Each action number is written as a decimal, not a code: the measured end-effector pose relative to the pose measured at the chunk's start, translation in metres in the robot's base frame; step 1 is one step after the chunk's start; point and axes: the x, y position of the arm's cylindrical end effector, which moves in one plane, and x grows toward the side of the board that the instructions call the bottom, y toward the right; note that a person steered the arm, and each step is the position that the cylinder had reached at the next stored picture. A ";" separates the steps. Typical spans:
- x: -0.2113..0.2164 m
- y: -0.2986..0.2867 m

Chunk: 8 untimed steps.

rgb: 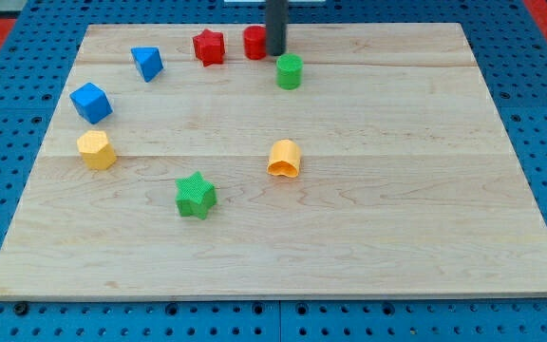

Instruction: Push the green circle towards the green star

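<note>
The green circle [289,71] stands near the view's top, just right of centre. The green star [196,195] lies lower and to the left, in the lower middle of the board. My tip [276,54] is at the view's top, just above and slightly left of the green circle, very close to it. It stands in front of a red block [254,43], partly hiding that block's right side.
A red star [209,47] sits left of the red block. A blue triangle [147,63] and a blue cube [91,102] are at the upper left. A yellow hexagon [96,150] is at the left. A yellow-orange arch-shaped block [284,159] lies between circle and star, to the right.
</note>
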 end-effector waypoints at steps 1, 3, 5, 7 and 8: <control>0.015 -0.048; 0.004 -0.010; 0.001 0.059; 0.069 0.015; 0.060 0.018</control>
